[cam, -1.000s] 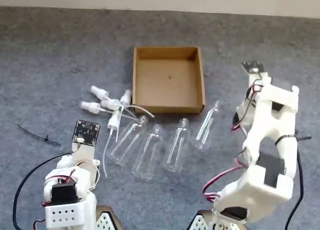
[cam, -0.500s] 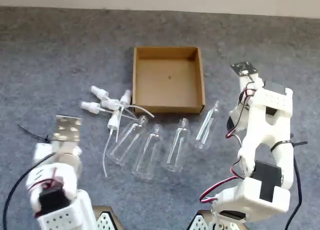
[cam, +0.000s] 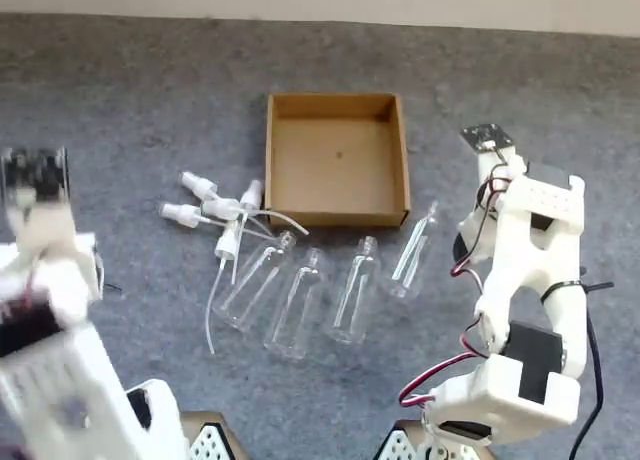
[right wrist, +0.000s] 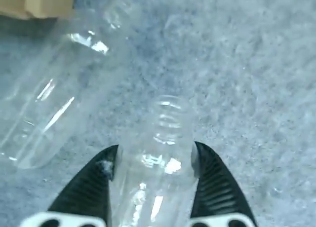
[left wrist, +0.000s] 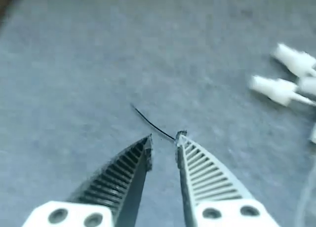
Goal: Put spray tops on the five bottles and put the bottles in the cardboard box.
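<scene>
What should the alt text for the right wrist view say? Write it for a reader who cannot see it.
The right gripper holds an uncapped clear bottle, its open neck pointing away from the camera. A second bottle lies on the grey carpet beyond, near a corner of the box.

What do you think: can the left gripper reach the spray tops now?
Probably yes: the left gripper is open over bare carpet, the spray tops lie uncovered nearby; only a thin cable tie is close.
</scene>
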You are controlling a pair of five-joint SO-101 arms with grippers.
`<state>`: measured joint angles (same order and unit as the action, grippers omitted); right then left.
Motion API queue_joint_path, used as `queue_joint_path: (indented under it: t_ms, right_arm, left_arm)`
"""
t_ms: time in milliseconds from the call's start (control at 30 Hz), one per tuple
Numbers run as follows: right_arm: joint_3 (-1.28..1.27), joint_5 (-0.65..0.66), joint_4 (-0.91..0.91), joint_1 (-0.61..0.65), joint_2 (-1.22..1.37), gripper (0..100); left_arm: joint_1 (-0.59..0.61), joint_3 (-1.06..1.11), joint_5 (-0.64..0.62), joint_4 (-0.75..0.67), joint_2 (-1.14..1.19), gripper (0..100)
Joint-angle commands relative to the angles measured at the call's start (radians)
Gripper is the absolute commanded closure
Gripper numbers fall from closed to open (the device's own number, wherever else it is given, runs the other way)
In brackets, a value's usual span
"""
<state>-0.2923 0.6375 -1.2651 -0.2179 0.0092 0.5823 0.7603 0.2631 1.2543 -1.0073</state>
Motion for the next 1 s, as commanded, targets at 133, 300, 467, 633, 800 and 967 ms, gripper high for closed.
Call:
queue_joint_path:
  t_ms: [133,300,467,633,800,967]
  right_arm:
    - [0.005,0.011,0.008,0.018,-0.058,99.4]
    - [0.005,0.011,0.008,0.019,-0.058,99.4]
    - [0.005,0.011,0.007,0.016,-0.058,99.4]
    - [0.005,0.011,0.005,0.019,-0.058,99.4]
    - [0.004,0.011,0.002,0.019,-0.058,99.4]
    - [0.004,0.011,0.001,0.019,-0.058,99.4]
  left_arm:
    - [-0.191,-0.401,-0.457,0.046,0.653,81]
    - [-0.265,-0.466,-0.766,-0.068,0.854,79]
    - [-0.337,-0.476,-0.948,-0.149,1.018,79]
    - [-0.343,-0.476,-1.039,-0.242,1.152,79]
    - [-0.343,-0.476,-1.059,-0.293,1.201,79]
    - [-0.344,-0.469,-1.056,-0.305,1.205,80]
